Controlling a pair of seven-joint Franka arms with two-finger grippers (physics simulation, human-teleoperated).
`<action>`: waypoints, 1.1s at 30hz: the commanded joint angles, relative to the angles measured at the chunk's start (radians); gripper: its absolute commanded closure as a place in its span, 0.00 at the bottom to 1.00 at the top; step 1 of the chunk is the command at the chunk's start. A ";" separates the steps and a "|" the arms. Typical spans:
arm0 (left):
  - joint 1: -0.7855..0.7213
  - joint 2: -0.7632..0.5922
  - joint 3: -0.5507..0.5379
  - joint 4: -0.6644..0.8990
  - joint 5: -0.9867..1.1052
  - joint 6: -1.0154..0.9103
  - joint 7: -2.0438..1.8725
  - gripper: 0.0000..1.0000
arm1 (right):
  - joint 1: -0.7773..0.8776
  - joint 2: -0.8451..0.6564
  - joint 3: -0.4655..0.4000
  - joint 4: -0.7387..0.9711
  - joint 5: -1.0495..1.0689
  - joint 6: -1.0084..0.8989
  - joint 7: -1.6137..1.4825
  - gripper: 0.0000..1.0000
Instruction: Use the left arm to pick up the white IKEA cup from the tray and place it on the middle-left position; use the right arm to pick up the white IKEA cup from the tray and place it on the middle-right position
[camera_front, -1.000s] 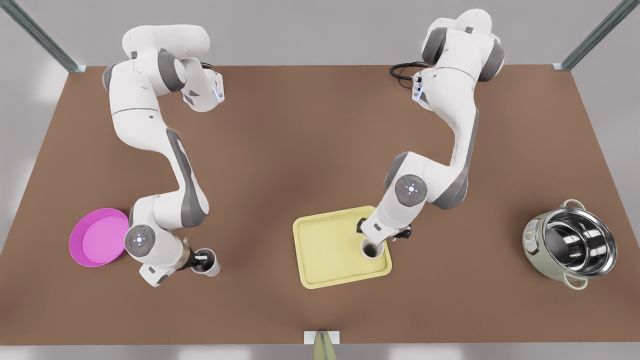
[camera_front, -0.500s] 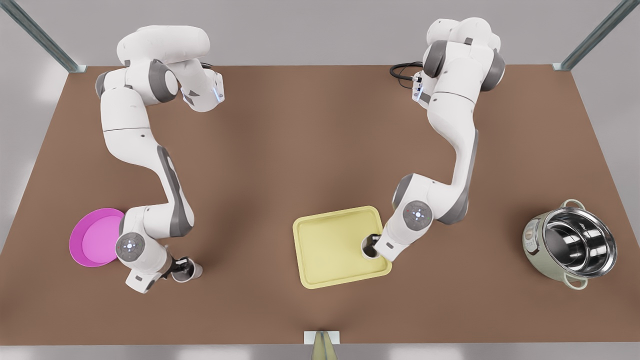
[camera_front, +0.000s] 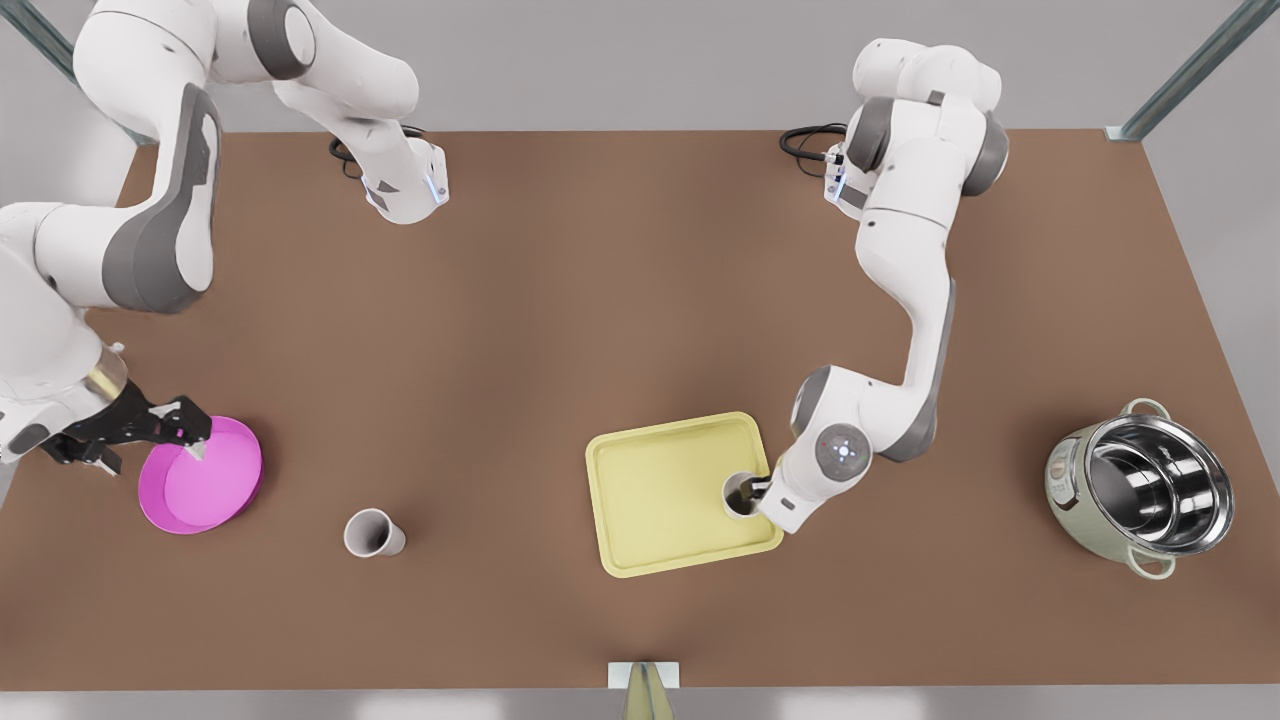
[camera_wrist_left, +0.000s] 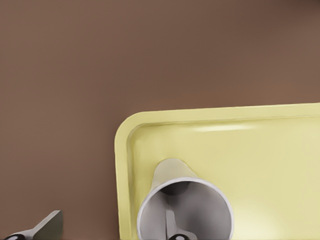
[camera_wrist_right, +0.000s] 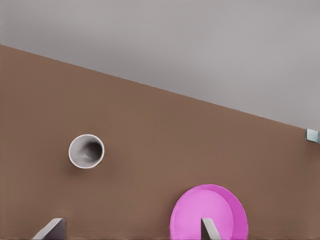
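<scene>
Front view: the right gripper (camera_front: 190, 432) hangs open over the magenta dish (camera_front: 205, 480), its cup (camera_front: 372, 533) set upright on bare table.

Left wrist view: the left gripper straddles the tray's (camera_wrist_left: 260, 115) second cup (camera_wrist_left: 186, 212) wall, unclosed, for lifting.

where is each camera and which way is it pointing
front: high above the table, looking down; both arms show, left end effector at the tray cup, right end effector open over the dish.
left wrist: just above the tray, looking down at its cup; own fingertips show.
right wrist: above the dish, facing the table cup; own fingertips show.
shared: front and right wrist both see the dish and table cup.
</scene>
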 joint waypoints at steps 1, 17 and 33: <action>0.000 0.009 0.000 0.001 -0.015 0.024 0.001 0.00 | 0.006 -0.102 0.001 -0.125 0.020 -0.185 0.022 0.00; -0.005 0.041 -0.014 0.007 -0.040 0.106 -0.007 0.84 | 0.009 -0.230 0.001 -0.333 0.019 -0.070 0.022 0.00; 0.433 -0.005 -0.010 -0.035 -0.083 -0.019 0.924 0.90 | 0.009 -0.213 0.001 -0.319 0.025 -0.015 0.024 0.00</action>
